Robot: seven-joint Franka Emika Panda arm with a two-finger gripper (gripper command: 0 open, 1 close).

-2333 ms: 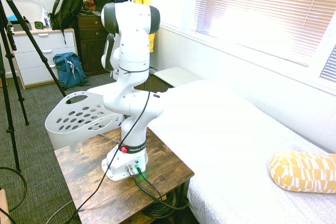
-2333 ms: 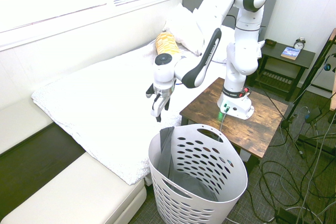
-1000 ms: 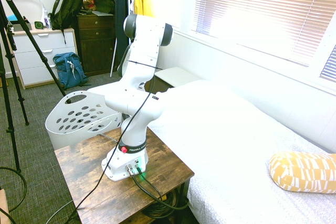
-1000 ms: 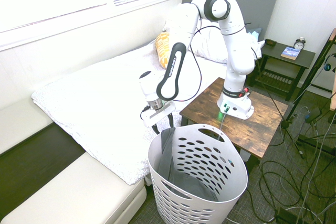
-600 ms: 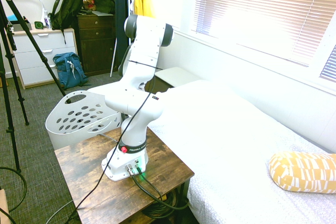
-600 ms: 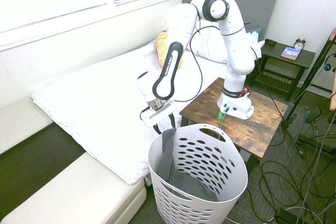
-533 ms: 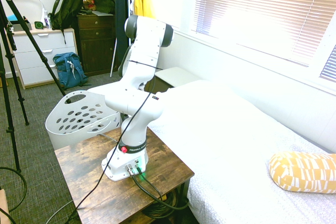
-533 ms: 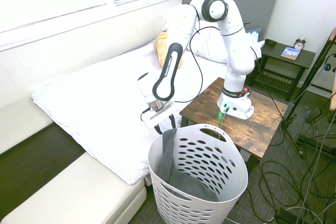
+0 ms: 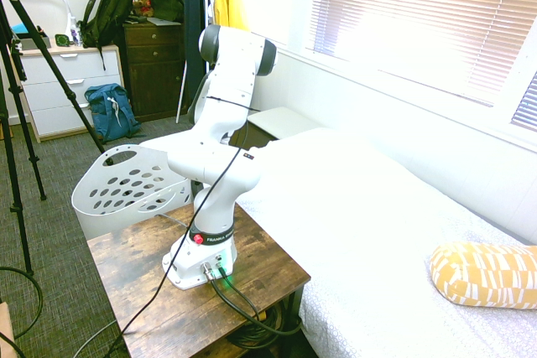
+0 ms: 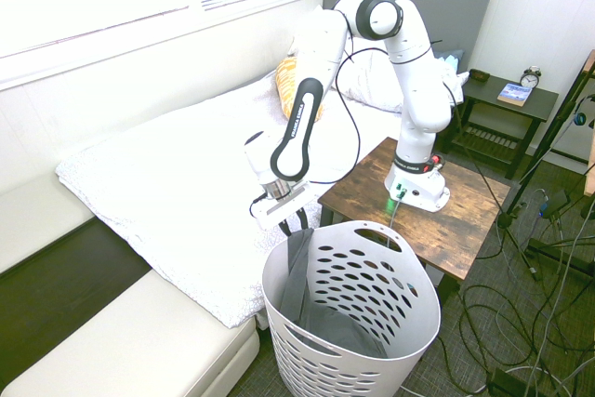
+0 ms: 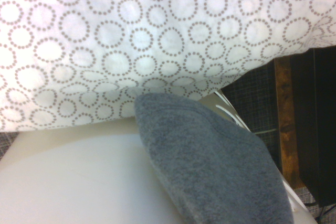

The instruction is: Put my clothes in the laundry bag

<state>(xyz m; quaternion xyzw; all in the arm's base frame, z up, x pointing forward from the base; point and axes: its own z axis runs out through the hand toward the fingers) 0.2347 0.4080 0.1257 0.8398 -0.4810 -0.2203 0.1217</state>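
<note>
White bed (image 9: 361,207) with yellow patterned pillow (image 9: 485,272); white basket (image 10: 349,318) on carpet (image 9: 59,232).

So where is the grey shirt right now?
In the second exterior view the grey garment hangs over the bed-side rim of the white basket and lies down inside it, right under the gripper, on the floor beside the bed.
</note>
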